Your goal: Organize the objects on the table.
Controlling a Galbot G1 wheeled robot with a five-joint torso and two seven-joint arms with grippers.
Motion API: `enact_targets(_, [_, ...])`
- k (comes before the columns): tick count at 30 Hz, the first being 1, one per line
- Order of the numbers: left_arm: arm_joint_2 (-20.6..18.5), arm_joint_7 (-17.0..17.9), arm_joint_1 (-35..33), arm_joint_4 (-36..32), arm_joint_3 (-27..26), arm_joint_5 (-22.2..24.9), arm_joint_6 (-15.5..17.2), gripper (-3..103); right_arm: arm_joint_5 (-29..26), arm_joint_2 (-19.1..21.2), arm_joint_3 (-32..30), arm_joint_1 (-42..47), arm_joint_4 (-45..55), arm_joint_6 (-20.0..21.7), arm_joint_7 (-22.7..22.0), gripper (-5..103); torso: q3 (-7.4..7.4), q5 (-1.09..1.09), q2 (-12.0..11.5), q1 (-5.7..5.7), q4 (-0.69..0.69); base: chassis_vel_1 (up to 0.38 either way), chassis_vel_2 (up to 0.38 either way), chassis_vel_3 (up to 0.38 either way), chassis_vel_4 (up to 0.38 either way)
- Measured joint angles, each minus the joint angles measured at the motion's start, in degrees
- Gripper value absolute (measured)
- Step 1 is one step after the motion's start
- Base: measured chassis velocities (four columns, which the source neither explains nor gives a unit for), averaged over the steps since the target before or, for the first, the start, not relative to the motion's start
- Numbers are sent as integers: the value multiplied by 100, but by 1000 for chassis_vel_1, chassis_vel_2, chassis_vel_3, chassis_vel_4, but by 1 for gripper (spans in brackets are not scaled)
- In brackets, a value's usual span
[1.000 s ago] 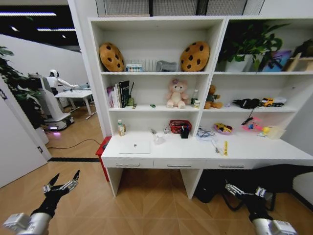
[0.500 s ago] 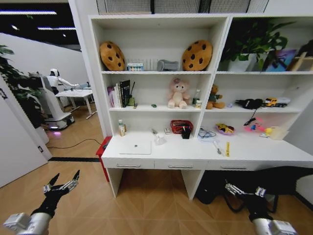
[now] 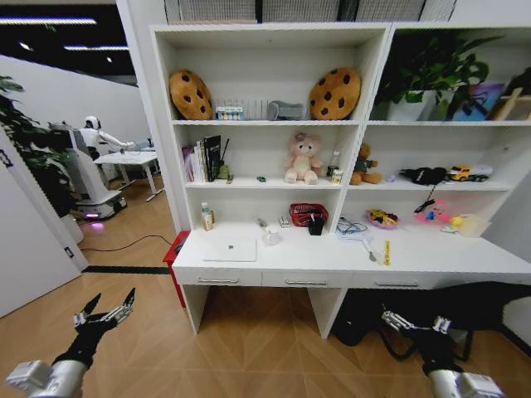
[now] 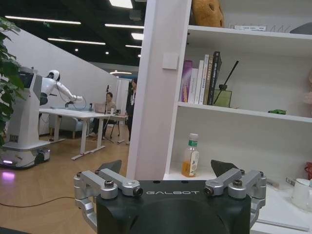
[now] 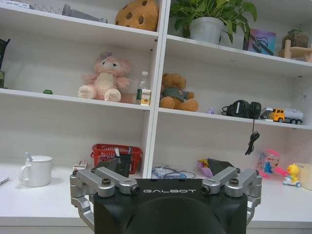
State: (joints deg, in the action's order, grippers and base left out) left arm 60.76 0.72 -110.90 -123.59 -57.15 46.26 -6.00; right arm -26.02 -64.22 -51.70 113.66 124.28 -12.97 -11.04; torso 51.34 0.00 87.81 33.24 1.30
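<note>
A long white table (image 3: 431, 264) with flat drawers stands under a shelf unit, some way ahead of me. On its top lie a slim silver laptop (image 3: 229, 249), a white cup (image 3: 270, 236), a red basket (image 3: 305, 214), a bottle (image 3: 206, 217) and a yellow marker (image 3: 384, 252). A small green toy car (image 3: 260, 178) sits on the shelf above. My left gripper (image 3: 104, 313) is held well above table height at the left, open and empty. On the right, short of the table, my right gripper (image 3: 411, 323) is open too.
Wooden floor lies between me and the table. A red box (image 3: 172, 253) stands at the table's left end, dark bags (image 3: 448, 303) under its right half. Plush toys (image 3: 301, 157) and cookie cushions (image 3: 190, 94) fill the shelves. Another robot (image 3: 83, 162) stands far left.
The head view has shifted very slightly, so the shelf sits a touch differently in the picture. Both arms hold the same pose.
</note>
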Motion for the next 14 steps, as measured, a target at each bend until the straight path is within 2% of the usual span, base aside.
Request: enact_targets(14, [0,0,0,0,0,0,0,100,0,0,0,0,0,0,0,100,0,0,0,0,0,0,0,0,0])
